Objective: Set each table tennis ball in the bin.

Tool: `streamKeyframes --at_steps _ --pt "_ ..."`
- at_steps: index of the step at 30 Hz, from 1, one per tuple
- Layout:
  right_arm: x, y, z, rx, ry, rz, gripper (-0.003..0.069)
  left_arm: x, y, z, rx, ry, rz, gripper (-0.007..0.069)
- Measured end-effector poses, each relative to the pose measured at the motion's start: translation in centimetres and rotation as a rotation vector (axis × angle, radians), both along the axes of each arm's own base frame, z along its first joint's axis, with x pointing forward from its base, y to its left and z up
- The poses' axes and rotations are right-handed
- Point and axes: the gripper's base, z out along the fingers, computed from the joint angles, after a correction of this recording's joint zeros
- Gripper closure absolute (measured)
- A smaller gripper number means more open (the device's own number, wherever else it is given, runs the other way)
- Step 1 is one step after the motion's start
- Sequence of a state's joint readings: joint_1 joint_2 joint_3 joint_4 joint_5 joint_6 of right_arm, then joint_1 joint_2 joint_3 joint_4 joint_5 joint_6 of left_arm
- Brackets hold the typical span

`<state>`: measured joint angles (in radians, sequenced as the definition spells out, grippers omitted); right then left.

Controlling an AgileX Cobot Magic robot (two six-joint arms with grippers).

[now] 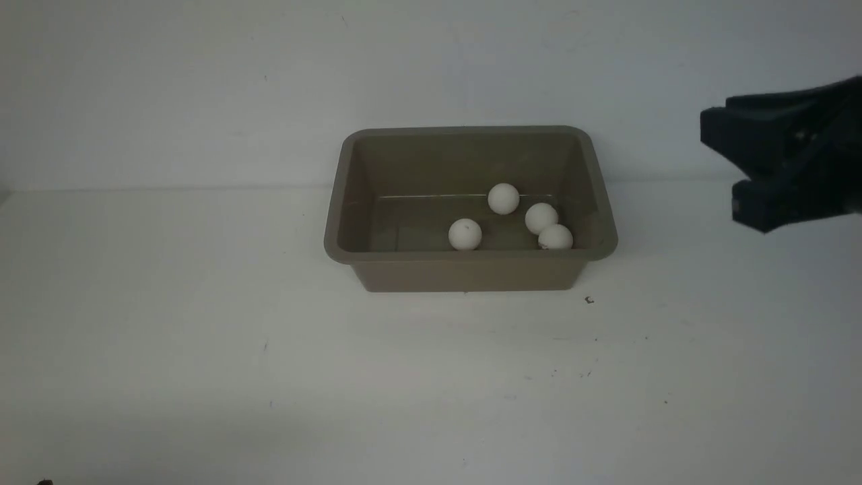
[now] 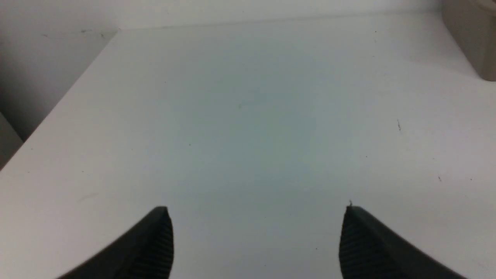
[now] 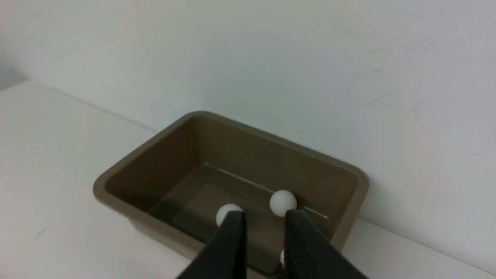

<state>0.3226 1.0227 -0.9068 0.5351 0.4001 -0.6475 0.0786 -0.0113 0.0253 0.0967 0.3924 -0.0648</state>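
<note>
All four table tennis balls sit inside the bin (image 1: 471, 269), the taupe tub just above the centre of the front frame, pushed close to the white wall. One ball (image 1: 465, 234) lies near the tub's front wall at mid-floor; a second ball (image 1: 503, 199) sits farther back; the third ball (image 1: 541, 217) and fourth ball (image 1: 555, 238) are touching, or nearly so, toward the right end. The white tabletop (image 1: 202, 337) around the tub carries only a few dark specks.

The right gripper (image 1: 731, 168) hangs at the right edge of the front frame, raised above the tabletop and well clear of the bin's rim. In its wrist picture its fingers (image 3: 232, 240) stand narrowly apart with nothing between them, grasping nothing.

The left gripper (image 2: 257, 211) shows only in its own wrist picture, its fingers (image 2: 159, 240) spread wide over bare tabletop, released, with a corner of the bin at the upper right.
</note>
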Motion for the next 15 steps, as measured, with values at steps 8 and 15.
streamKeyframes --at_steps 8,15 --pt "-2.6 -1.5 2.5 -0.053 -0.07 -0.048 0.0521 0.0 0.0 0.0 0.0 0.0 0.0 0.0104" --pt "-5.3 -2.6 4.1 -0.064 -0.153 -0.06 0.0521 0.0 0.0 0.0 0.001 0.0 0.0 0.0104"
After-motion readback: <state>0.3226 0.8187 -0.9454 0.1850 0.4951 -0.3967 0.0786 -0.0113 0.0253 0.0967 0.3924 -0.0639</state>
